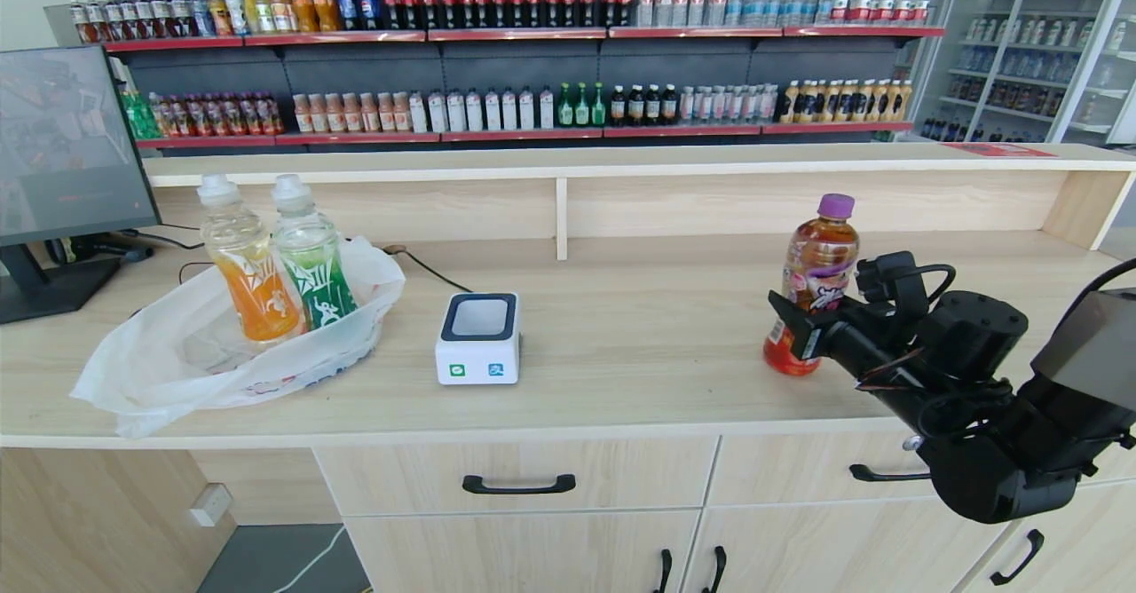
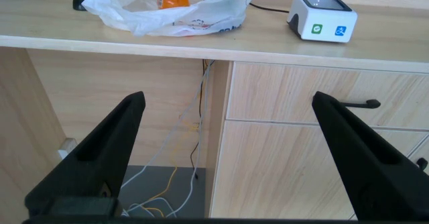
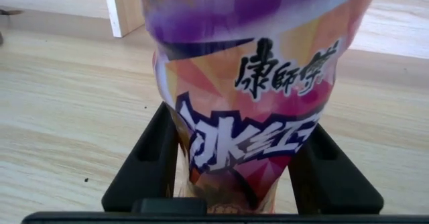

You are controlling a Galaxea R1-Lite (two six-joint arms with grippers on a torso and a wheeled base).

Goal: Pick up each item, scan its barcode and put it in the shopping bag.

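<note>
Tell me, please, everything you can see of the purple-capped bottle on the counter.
The purple-capped bottle is clear plastic and holds a reddish-brown drink. Its wrap label is colourful, in orange, purple and white. The cap is on, and the bottle stands upright on the pale wooden counter, on the robot's right. The right gripper is shut on its lower part, with one black finger against each side. Nothing else touches it.

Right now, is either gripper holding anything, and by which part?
The right gripper clasps the purple-capped bottle by its lower body; the left gripper holds nothing.
</note>
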